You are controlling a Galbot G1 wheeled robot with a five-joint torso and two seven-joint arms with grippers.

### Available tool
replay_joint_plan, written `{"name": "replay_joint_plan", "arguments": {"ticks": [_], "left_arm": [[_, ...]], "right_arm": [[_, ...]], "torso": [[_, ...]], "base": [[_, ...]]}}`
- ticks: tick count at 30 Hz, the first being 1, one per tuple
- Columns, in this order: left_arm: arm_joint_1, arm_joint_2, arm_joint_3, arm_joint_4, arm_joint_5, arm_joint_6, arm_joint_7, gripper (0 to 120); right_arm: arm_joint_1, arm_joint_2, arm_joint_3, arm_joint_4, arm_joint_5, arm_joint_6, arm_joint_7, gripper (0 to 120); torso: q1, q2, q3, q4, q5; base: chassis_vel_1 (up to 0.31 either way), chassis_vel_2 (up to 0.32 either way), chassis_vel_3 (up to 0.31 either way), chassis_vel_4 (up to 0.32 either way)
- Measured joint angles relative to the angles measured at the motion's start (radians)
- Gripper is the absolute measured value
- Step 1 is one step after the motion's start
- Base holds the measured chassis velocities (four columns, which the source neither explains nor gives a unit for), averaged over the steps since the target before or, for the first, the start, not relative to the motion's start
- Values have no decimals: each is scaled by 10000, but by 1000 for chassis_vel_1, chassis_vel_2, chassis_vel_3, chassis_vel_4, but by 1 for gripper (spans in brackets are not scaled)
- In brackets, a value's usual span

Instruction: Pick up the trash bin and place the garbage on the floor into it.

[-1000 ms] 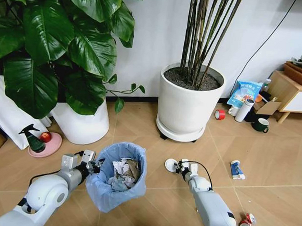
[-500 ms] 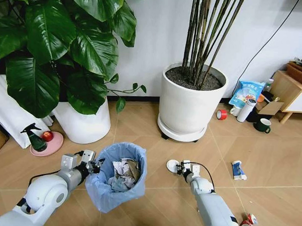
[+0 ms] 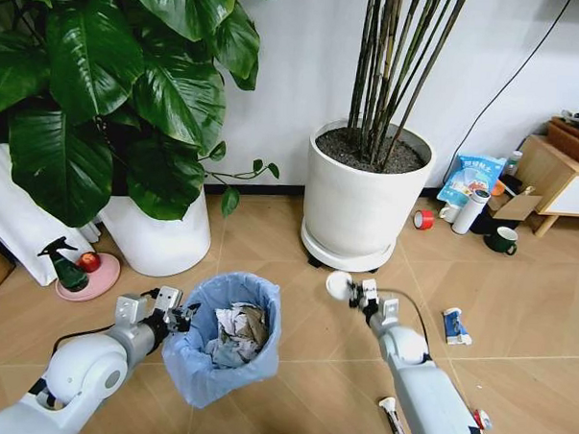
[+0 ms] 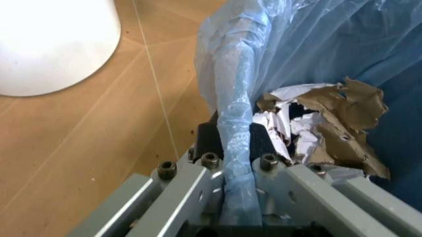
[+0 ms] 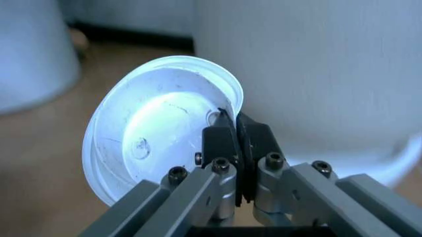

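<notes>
Above the floor (image 3: 311, 391), right end effector (image 3: 355, 290) pinches white lid (image 3: 338, 284); left end effector (image 3: 176, 318) clamps trash bin (image 3: 222, 339).

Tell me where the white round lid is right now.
In the head view the white round lid is right of centre, pinched by its rim in the right pincer, between the trash bin and the bamboo's white planter.

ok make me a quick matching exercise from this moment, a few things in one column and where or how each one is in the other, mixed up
Things:
1. white round lid
2. trash bin
3. red tape roll
4. blue packet

Places or states:
A. on the floor beside the right arm
B. pinched at its rim by the left gripper
C. held by the right gripper
D. on the floor by the white bottle

Pairs: 1-C, 2-B, 3-D, 4-A
</notes>
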Motion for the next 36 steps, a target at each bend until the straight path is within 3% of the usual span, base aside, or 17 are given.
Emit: {"name": "replay_joint_plan", "arguments": {"ticks": [3,9,16,18,24,33,36], "left_arm": [[-327,163,110,154,-159,0,1,0],[-624,271,223,326,-244,2,29,0],[-1390,393,780,721,-425,49,32,0],[-2012,683,1263,866,-679,97,-38,0],[-2708,889,1776,1057,-1019,187,-123,0],[-2621,958,1727,989,-1156,317,-261,0],[-2707,1043,1669,964,-1274,355,-273,0]], "right_arm": [[33,-459,-440,1357,660,-372,35,0],[191,-836,-802,2396,1407,-714,145,0],[829,-2011,-1952,4235,2943,-1303,544,0],[1290,-2478,-2537,4688,3282,-1503,536,0],[2210,-2767,-3638,4811,3586,-1667,534,0],[3285,-2415,-5677,4459,3674,-1771,538,0],[3391,-2575,-6290,4346,3645,-1817,513,0]], "torso": [[-1,0,0,-2,1],[-1,0,0,-3,3],[-1,0,0,0,1],[-1,1,0,-3,3],[-1,0,1,-5,2],[-1,1,1,5,-1],[-1,1,0,-3,1]], "base": [[0,0,0,0],[0,0,0,0],[0,0,0,0],[0,0,0,0],[0,0,0,0],[0,0,0,0],[0,0,0,0]]}}
